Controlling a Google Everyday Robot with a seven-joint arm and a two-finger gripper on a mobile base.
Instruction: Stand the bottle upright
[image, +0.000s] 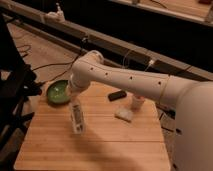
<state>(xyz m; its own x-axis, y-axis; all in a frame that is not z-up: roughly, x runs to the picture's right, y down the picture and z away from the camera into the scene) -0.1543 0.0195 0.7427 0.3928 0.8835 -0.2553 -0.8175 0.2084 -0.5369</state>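
The bottle (77, 118) is slim and white with a dark-printed label. It stands nearly upright over the left part of the wooden table (105, 147), with its base at or just above the surface. My gripper (75, 101) comes down from the white arm onto the bottle's top and is shut on it. The cap is hidden by the gripper.
A green bowl (58, 93) sits at the table's back left, close to the bottle. A small dark object (117, 95), a pale cup (137, 101) and a flat whitish block (124, 114) lie right of centre. My white arm (130, 82) spans the table's back.
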